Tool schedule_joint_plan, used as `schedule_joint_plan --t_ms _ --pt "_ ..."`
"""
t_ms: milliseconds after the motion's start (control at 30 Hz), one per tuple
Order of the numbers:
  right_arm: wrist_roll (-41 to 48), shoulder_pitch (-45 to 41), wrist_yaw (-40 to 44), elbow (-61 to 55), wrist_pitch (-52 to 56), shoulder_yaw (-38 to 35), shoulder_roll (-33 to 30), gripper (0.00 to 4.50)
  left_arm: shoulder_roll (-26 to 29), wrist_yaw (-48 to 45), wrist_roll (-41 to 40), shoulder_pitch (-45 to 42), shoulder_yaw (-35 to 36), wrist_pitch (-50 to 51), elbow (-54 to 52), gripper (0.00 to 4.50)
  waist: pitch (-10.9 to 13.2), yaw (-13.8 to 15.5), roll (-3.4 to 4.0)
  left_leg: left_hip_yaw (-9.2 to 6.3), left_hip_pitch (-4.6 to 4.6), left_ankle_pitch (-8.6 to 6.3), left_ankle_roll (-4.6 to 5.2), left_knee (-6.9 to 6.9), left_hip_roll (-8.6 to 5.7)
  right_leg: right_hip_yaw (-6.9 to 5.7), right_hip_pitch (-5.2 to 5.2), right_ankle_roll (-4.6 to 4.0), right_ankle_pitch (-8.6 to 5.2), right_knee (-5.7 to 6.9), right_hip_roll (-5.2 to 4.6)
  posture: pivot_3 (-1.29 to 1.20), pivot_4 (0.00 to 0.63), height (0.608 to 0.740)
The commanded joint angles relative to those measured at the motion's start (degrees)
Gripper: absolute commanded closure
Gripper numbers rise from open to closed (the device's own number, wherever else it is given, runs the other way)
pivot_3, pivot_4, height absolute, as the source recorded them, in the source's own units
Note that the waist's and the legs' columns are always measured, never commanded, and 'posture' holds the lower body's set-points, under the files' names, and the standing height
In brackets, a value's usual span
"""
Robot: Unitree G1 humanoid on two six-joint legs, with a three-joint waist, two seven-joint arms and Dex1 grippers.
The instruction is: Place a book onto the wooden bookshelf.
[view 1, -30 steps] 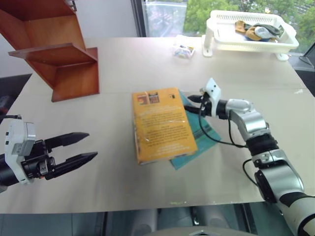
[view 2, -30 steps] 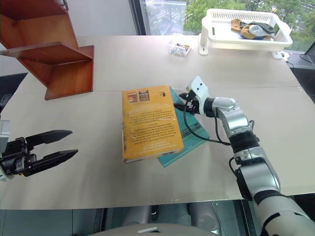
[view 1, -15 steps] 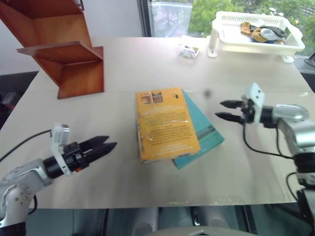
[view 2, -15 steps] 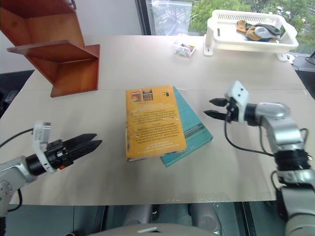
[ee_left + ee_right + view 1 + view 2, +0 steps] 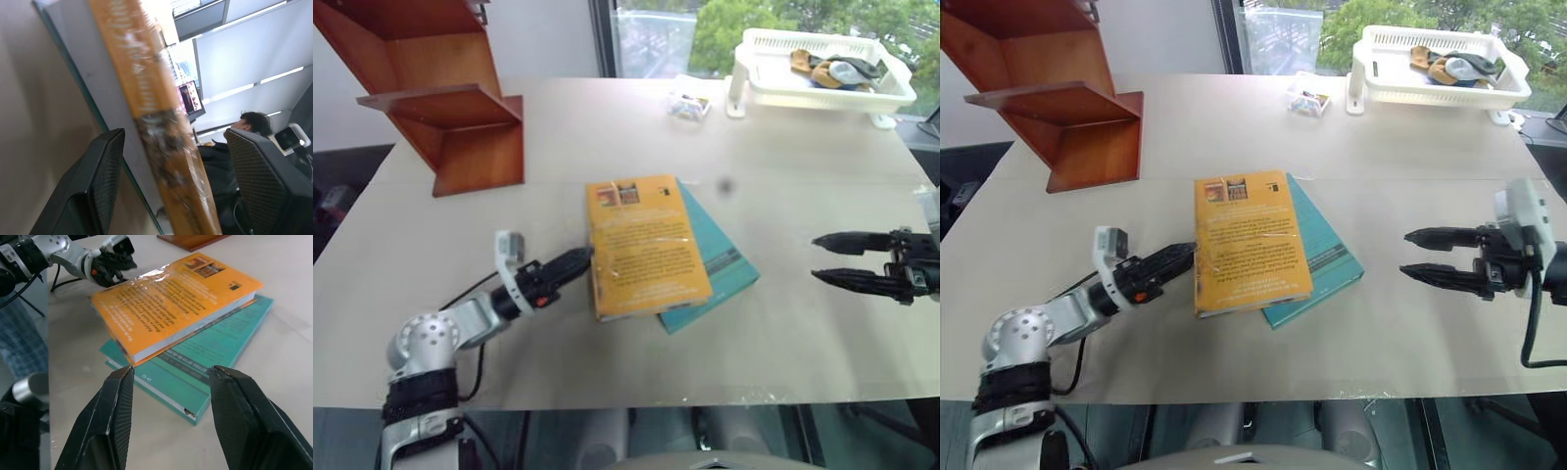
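The thick orange-yellow book lies flat at the table's middle, on top of a thinner teal book. My left gripper is at the book's left edge, lying level. In the left wrist view the yellow spine stands between the open fingers with a gap on each side. My right gripper hovers open well to the right of both books and points at them, holding nothing. The wooden bookshelf stands at the table's far left corner, apart from both grippers.
A white plastic basket with cloths in it sits at the far right corner. A small packet lies beside it. The table's front edge runs beneath the left arm. A person sits in the background of the left wrist view.
My left gripper has moved right to the book's spine and rolled onto its side. My right gripper has drawn back to the right, away from the books. The books have not moved.
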Motion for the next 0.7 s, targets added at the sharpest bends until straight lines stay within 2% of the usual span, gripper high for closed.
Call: schedule_joint_plan --t_ms 33,133,200,267,367,433,567,700 --pt "1.82 0.91 -1.18 -2.51 -0.62 -3.22 -0.03 2.04 -0.58 -1.97 1.92 -3.53 -1.23 -0.40 4.89 1.02 0.00 0.07 0.00 0.00 -0.01 0.00 0.00 0.00 0.00 -0.01 -0.01 0.00 0.00 0.00 0.01 0.00 0.150 0.740" --pt "4.27 2.26 -1.50 -3.70 0.30 -5.60 -0.14 2.04 -0.42 -4.92 2.68 -6.63 -2.77 1.49 7.90 1.02 0.00 0.14 0.00 0.00 -0.03 0.00 0.00 0.00 0.00 -0.01 -0.01 0.00 0.00 -0.01 0.01 0.00 0.150 0.740" --pt "5.17 2.29 -2.00 -3.73 0.09 -6.42 0.02 1.95 0.19 -6.55 3.78 -7.83 -3.68 2.25 9.93 1.43 0.00 0.16 0.00 0.00 -0.04 0.00 0.00 -0.01 0.00 -0.02 0.00 0.00 0.00 -0.04 0.02 0.00 0.150 0.740" --pt "5.99 2.09 -2.23 -3.54 -0.32 -6.64 0.39 1.95 1.08 -8.69 5.08 -8.07 -5.08 2.51 10.78 2.05 0.00 0.10 0.00 0.00 -0.04 0.00 0.00 -0.01 0.00 -0.02 0.01 0.00 0.00 -0.06 0.01 0.00 0.150 0.740" --pt "7.94 1.71 -2.14 -3.29 -0.80 -7.08 1.19 1.95 1.83 -10.60 6.46 -8.32 -6.12 2.77 11.10 3.41 -0.01 0.07 0.02 -0.01 -0.02 0.00 -0.01 -0.02 0.01 -0.02 0.00 0.00 0.00 -0.05 0.02 0.00 0.150 0.740" --pt "8.38 1.65 -2.03 -3.04 -0.72 -7.03 0.89 1.95 2.15 -11.34 6.79 -8.62 -5.96 2.92 11.15 3.99 -0.01 0.11 0.02 -0.01 -0.02 0.00 -0.01 -0.03 0.02 -0.02 0.00 0.00 0.00 -0.04 0.02 0.00 0.150 0.740" --pt "8.32 0.82 -1.85 -2.00 -1.38 -6.14 0.64 1.95 2.34 -12.48 8.68 -8.31 -5.38 0.06 9.02 4.13 -0.01 0.09 0.03 0.00 -0.02 0.00 0.00 -0.02 0.01 0.00 0.01 0.00 0.00 -0.05 0.00 0.00 0.150 0.740" --pt "10.45 -2.08 -1.24 1.33 -0.45 -5.92 0.57 1.95 2.47 -10.28 9.25 -9.19 -3.19 -4.05 1.20 4.13 -0.01 0.15 0.02 -0.02 -0.04 0.01 -0.01 -0.02 0.03 -0.02 0.01 0.00 0.00 -0.05 0.00 0.00 0.150 0.740"
